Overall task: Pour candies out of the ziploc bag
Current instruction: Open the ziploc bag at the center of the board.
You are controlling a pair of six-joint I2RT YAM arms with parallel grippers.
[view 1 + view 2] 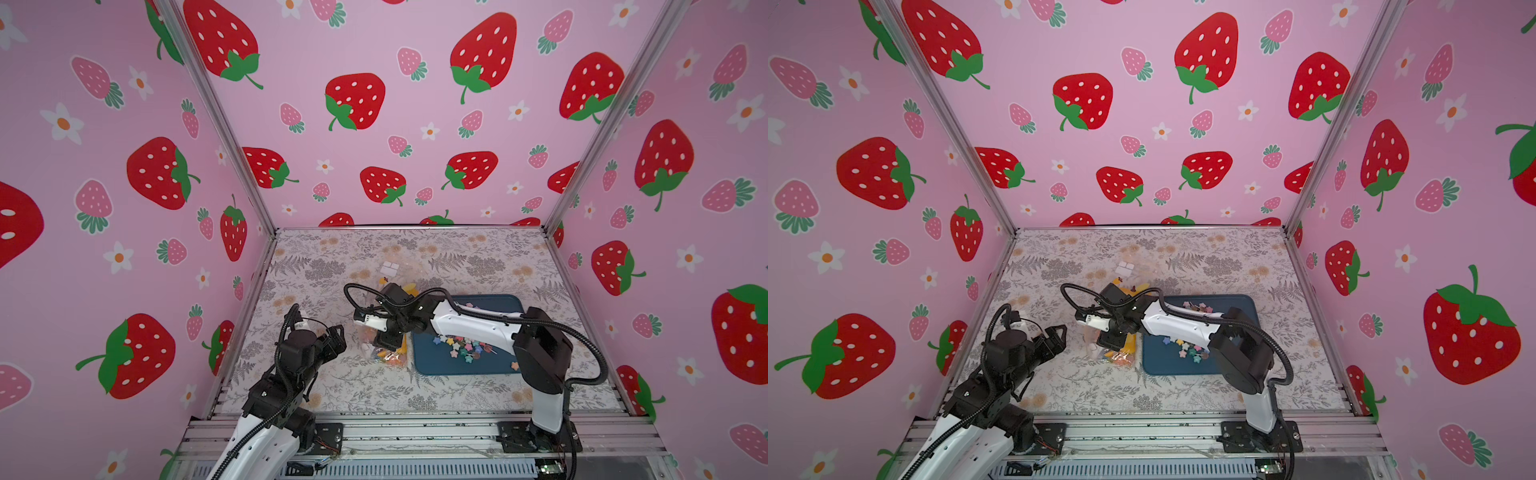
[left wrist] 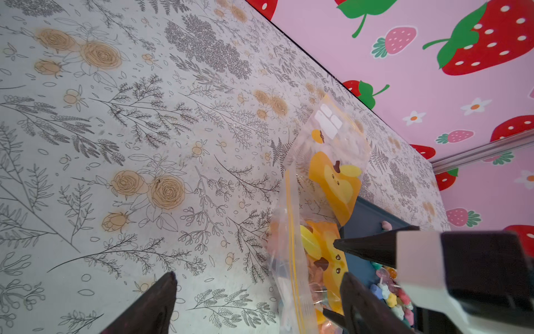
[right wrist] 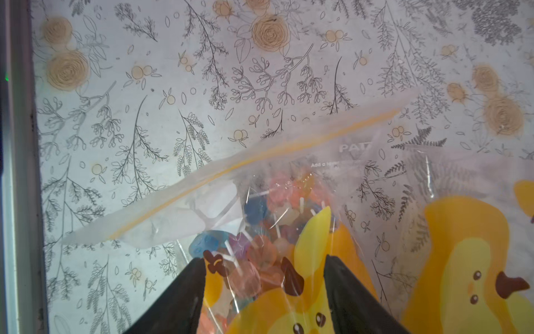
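Lying beneath right gripper [image 3: 264, 259], ziploc bag [image 3: 375, 179] of candies [image 3: 278, 192], jaws parted

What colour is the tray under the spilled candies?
Plain dark blue. The tray shows best in a top view.

Left arm folded near table's [image 1: 332, 386] left edge, left gripper [image 2: 258, 276] spread wide. Right arm extended toward table centre; right gripper [image 3: 263, 260] points down, jaws seemingly parted.

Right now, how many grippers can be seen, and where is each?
2. The left gripper hangs open above the table beside the ziploc bag. The right gripper is over the bag, jaws apart. None seems hidden.
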